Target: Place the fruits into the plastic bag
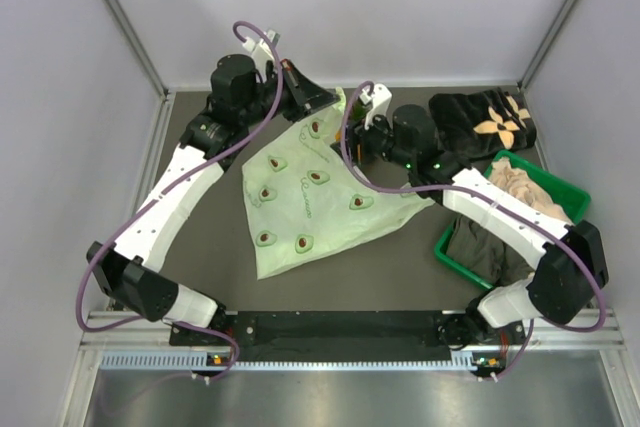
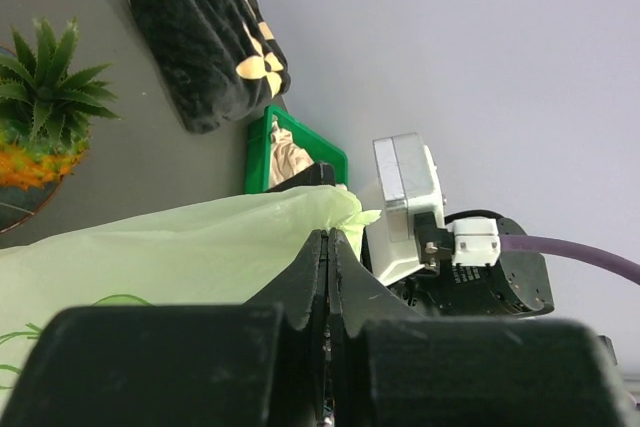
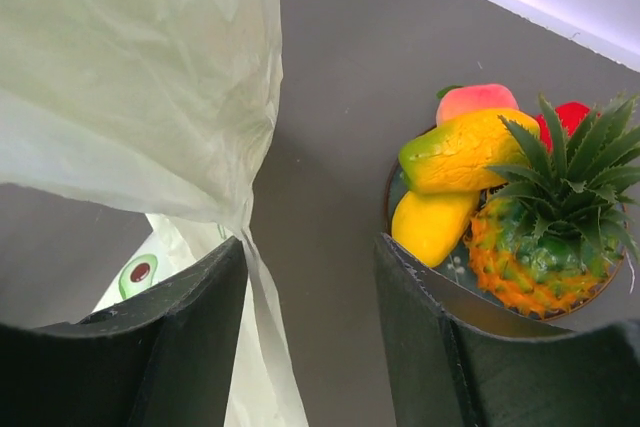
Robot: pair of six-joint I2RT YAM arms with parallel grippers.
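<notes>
L claw (image 2: 328, 239) is pinched shut on the plastic bag (image 1: 310, 187) at its rim, upper centre of the top view. R claw (image 3: 310, 247) stands part open; bag film runs thru the gap by one finger, not clamped. Fruits (image 3: 480, 177), incl. pineapple (image 3: 530, 237) and mangoes (image 3: 455, 152), sit heaped on a small plate (image 3: 452, 265) at right of the R wrist view, outside the bag. Best bet imo: R nips the opposite rim and pulls away from L so the mouth gapes, w/o dragging film across the table (image 3: 330, 97).
</notes>
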